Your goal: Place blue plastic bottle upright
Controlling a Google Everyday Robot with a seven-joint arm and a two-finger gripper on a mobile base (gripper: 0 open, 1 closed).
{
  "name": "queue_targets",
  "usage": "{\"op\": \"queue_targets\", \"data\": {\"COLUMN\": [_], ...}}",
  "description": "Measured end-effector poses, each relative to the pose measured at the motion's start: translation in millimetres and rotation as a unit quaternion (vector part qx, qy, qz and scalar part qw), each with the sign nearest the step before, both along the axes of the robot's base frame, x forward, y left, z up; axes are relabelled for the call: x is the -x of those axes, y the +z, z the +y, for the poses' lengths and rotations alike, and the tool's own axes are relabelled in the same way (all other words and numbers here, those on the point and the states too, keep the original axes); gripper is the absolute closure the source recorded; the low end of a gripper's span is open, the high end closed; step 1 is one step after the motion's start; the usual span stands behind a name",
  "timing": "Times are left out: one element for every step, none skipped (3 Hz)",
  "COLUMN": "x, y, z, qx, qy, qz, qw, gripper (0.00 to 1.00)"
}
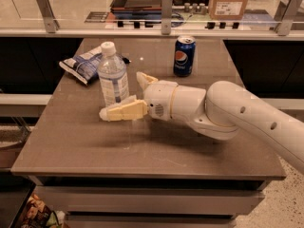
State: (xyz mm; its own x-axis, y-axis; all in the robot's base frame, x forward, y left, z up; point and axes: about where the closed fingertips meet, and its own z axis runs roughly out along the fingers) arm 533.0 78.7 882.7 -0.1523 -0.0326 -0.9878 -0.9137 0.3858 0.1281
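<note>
Camera view: blue plastic bottle upright on the table, gripper spread open around it.
From the left I see a snack bag lying just behind the bottle. One finger crosses in front of the bottle's base, the other sits behind to its right. A Pepsi can stands apart, farther right.

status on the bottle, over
Gripper open, low over the table. Blue plastic bottle upright by its fingers, cap on. Pepsi can and snack bag well clear.
</note>
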Motion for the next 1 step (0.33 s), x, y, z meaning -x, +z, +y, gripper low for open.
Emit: {"op": "queue_targets", "data": {"x": [0.0], "y": [0.0], "z": [0.1], "qx": [0.0], "qy": [0.0], "qz": [0.0], "qw": [1.0], "gripper": [0.0]}}
